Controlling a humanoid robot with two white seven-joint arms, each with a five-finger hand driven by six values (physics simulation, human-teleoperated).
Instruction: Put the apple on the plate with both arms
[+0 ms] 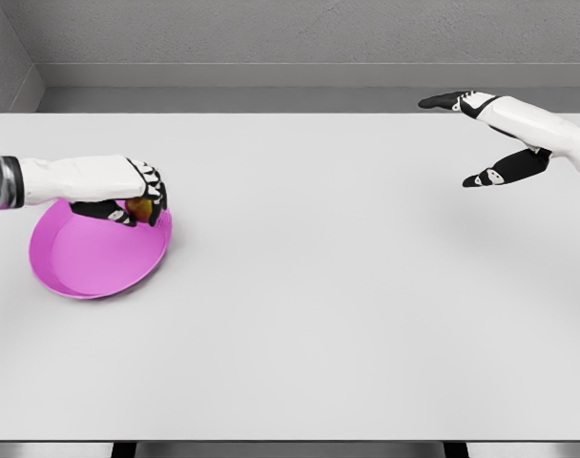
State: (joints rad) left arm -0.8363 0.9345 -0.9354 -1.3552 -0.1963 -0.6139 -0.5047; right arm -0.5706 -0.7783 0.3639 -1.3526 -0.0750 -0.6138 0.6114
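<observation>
1. I see my left hand (128, 196) curled around the apple (140, 207), fingers wrapped over its top and far side.
2. The apple sits inside that grip, just above the upper right rim of the pink plate (90, 262); whether it touches the plate I cannot tell.
3. The plate lies on the white surface (347, 315), directly beneath and toward me from the left hand.
4. My right hand (495, 138) hovers well apart, far to the other side, fingers spread and holding nothing.

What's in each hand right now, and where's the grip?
The left hand grips the apple from above, fingers wrapped over its top and sides, above the pink plate. The right hand is open and holds nothing.
</observation>
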